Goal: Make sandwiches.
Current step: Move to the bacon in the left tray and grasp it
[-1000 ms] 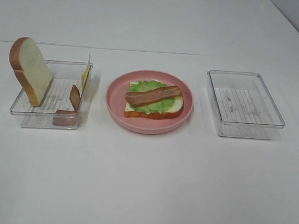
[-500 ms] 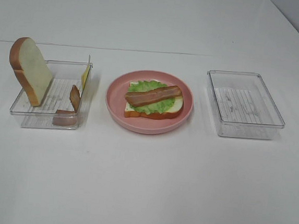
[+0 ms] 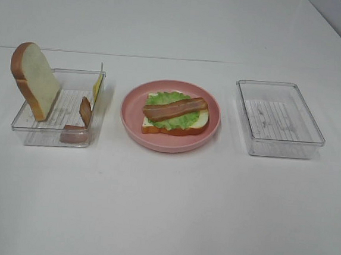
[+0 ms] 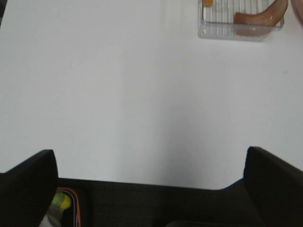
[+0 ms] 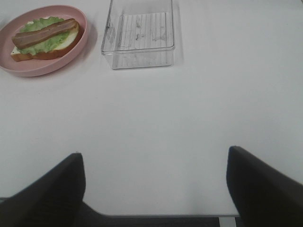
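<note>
Hanging over the bench (image 3: 162, 216), the left claw (image 4: 149, 152) and right claw (image 5: 155, 152) stand wide apart, gripping nothing. Beyond, the open sandwich (image 3: 198, 123), topped with lettuce (image 3: 183, 122) and a bacon strip (image 3: 173, 109), lies on the pink plate (image 3: 167, 146) between the left tray (image 3: 21, 127), holding a leaning bread slice (image 3: 36, 80), bacon pieces (image 3: 85, 111) and cheese (image 3: 96, 86), and the right tray (image 3: 277, 147).

bacon-topped sandwich (image 3: 175, 113) — seemingly flat, plated

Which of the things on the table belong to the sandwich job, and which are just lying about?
For the job: the half-built sandwich on the pink plate; the bread slice, bacon strips and cheese slice in the left tray.
Lying about: the right tray, with no food visible in it.
</note>
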You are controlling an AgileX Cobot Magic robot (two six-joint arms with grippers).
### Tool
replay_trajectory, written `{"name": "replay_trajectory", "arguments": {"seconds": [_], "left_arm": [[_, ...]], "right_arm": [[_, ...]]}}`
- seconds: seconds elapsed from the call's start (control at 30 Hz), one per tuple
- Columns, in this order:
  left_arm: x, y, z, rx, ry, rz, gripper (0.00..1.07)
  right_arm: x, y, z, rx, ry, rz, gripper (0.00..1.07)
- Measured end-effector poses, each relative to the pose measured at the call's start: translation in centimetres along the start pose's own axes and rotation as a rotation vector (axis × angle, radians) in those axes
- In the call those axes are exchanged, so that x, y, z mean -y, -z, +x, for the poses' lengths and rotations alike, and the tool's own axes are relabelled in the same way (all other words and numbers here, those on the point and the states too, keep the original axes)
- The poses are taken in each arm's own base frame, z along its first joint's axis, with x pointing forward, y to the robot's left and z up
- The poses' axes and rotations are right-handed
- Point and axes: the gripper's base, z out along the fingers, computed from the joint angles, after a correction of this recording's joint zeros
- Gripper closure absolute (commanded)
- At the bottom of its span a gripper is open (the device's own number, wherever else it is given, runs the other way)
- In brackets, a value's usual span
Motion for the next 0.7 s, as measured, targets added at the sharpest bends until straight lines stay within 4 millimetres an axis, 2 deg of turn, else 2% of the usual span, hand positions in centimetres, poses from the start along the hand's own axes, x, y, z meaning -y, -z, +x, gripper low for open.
{"name": "replay_trajectory", "arguments": {"seconds": [0.03,0.07,0.1,0.13,0.17,0.2,0.23,0.27,0.33,0.37,0.4,0.43,0.47,0.5,0.53,0.57,0.63,0.67,0.7], "left_arm": [[0.2,0.8,-1.8,0.019,0.000,0.002,0.05],[0.2,0.8,-1.8,0.019,0.000,0.002,0.05],[0.4,1.0,-3.5,0.016,-0.002,0.002,0.05],[0.5,1.1,-4.5,0.013,-0.005,0.008,0.05],[0.5,1.1,-4.5,0.013,-0.005,0.008,0.05],[0.9,0.4,-6.5,-0.019,-0.017,0.020,0.05],[1.1,-0.1,-7.6,-0.043,-0.026,0.027,0.05],[1.1,-0.1,-7.6,-0.043,-0.026,0.027,0.05],[1.8,-3.7,-11.6,-0.152,-0.069,0.043,0.05],[1.8,-3.7,-11.6,-0.152,-0.069,0.043,0.05],[1.9,-4.9,-12.6,-0.185,-0.077,0.043,0.05],[2.3,-6.9,-14.1,-0.236,-0.091,0.046,0.05],[2.3,-6.9,-14.1,-0.236,-0.091,0.046,0.05],[2.6,-8.1,-14.7,-0.263,-0.103,0.048,0.05],[3.7,-10.2,-15.6,-0.314,-0.133,0.055,0.05],[3.7,-10.2,-15.6,-0.314,-0.133,0.055,0.05],[5.8,-12.7,-16.5,-0.366,-0.170,0.048,0.05],[5.8,-12.7,-16.5,-0.366,-0.170,0.048,0.05],[7.5,-14.2,-16.9,-0.391,-0.184,0.042,0.05]], "right_arm": [[0.0,0.0,0.0,0.000,0.000,0.000,0.29],[0.0,0.0,0.0,0.000,0.000,0.000,0.29],[0.0,0.0,0.0,0.000,0.000,-0.001,0.29],[0.0,0.0,0.0,0.000,0.000,-0.001,0.29],[0.0,0.0,0.0,0.000,0.000,-0.001,0.29],[0.0,0.0,0.0,0.000,0.000,-0.001,0.29],[0.0,0.0,0.0,0.000,0.000,-0.001,0.29],[0.0,0.0,0.0,0.000,0.000,-0.001,0.29],[0.0,0.0,0.0,0.000,0.000,-0.001,0.29],[0.0,0.0,0.0,0.000,0.000,-0.001,0.29],[0.0,0.0,0.0,0.000,0.000,-0.001,0.29],[0.0,0.0,0.0,0.000,0.000,-0.001,0.29],[0.0,0.0,0.0,0.000,0.000,-0.001,0.29],[0.0,0.0,0.0,0.000,0.000,-0.001,0.29],[0.0,0.0,0.0,0.000,0.000,-0.001,0.29],[0.0,0.0,0.0,0.000,0.000,-0.001,0.29],[0.0,0.0,0.0,0.000,0.000,-0.001,0.29],[0.0,0.0,0.0,0.000,0.000,-0.001,0.29],[0.0,0.0,0.0,0.000,0.000,-0.001,0.29]]}}
